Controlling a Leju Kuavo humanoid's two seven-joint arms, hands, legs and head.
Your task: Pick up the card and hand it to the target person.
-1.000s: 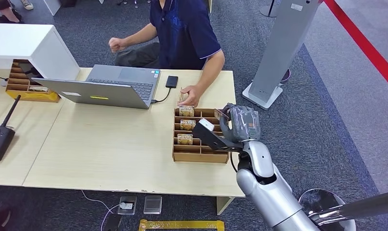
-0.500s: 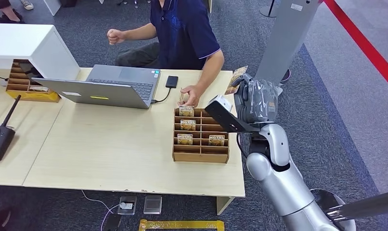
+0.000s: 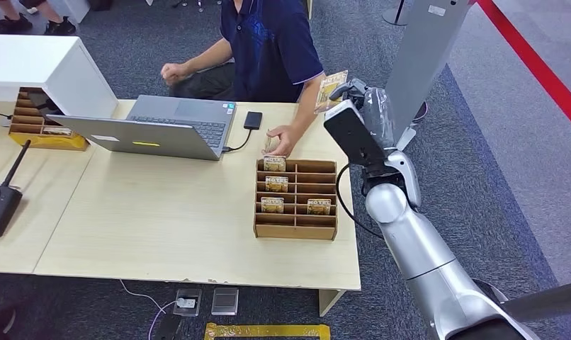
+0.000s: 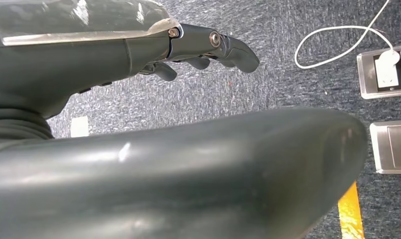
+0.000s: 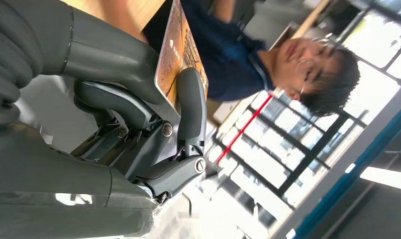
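As the card (image 3: 332, 88) is to be handed over, it is pinched upright in the right hand (image 3: 371, 113) | raised beside the person (image 3: 272, 49) | left hand (image 4: 208, 47) hung loose, nothing held.

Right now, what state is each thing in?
card: held up near the person's arm by the right hand, pinched between its fingers
left hand: empty, over the carpet
laptop: lid open
card rack: on the table, four cards in its slots
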